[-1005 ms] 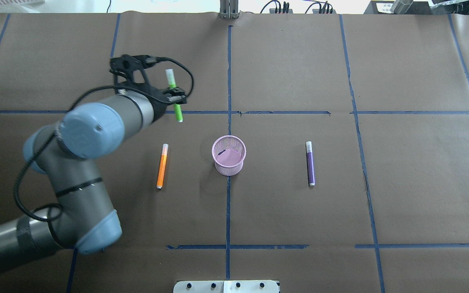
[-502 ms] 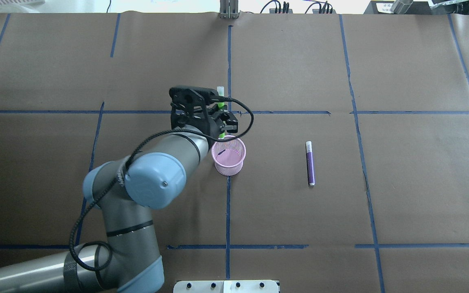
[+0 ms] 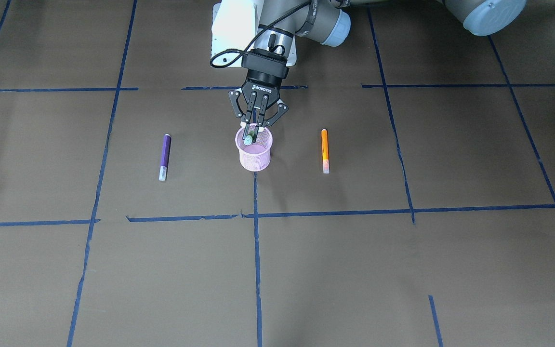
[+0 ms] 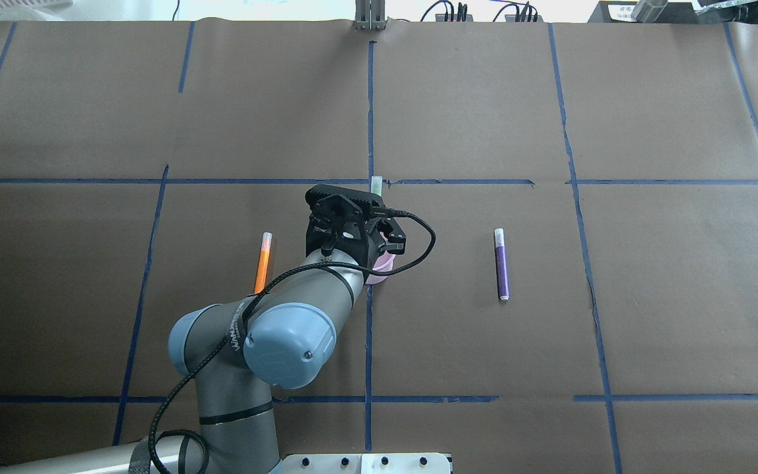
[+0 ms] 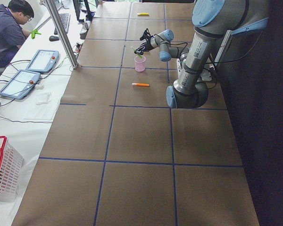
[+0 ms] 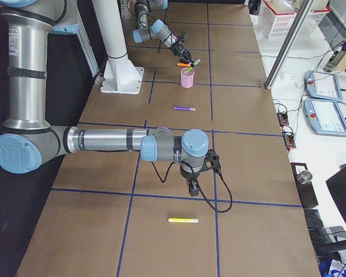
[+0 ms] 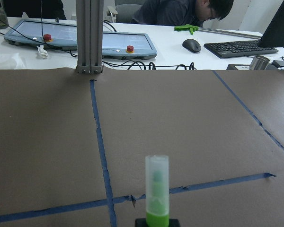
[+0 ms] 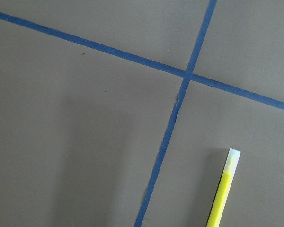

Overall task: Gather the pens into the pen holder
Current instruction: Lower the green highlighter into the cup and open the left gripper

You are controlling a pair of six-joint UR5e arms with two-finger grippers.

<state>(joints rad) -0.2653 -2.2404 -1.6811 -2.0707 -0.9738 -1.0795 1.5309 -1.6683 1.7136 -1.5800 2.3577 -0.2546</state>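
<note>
pen holder (image 3: 254, 156) at centre of tabletop (image 3: 403, 265) | left end effector (image 3: 256, 133) above it, gripped pen (image 7: 156, 194) over its mouth | left-side pen (image 3: 324, 150), right-side pen (image 3: 164, 156) flank it | fourth pen (image 6: 183, 220) far to robot's right

The left arm (image 4: 287, 329) reaches up from the overhead view's bottom centre, its left gripper (image 3: 256, 129) pointing down, pinched on the green pen (image 7: 157, 194), while the right arm (image 6: 104, 140) stretches level across the right-side view's middle, the right gripper (image 6: 191, 187) hanging downward, its jaws fully open.
</note>
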